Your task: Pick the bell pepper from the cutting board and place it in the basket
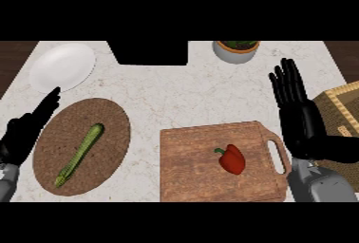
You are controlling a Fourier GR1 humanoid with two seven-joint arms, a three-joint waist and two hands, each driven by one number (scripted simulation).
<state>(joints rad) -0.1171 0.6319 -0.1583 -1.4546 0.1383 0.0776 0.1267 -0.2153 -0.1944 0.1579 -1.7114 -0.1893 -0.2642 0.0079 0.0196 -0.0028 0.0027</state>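
The red pepper (232, 159) lies on the cutting board (189, 175), untouched. The right hand (301, 124), fingers straight and apart, waits at three o'clock of it, between board and basket (345, 102).

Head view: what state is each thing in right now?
Red bell pepper: lying on the wooden cutting board, untouched.
Woven basket: at the right edge, contents cannot be seen.
Green cucumber: lying on the round brown mat.
White plate: bare.
Left hand: open.
Right hand: open, beside the board.
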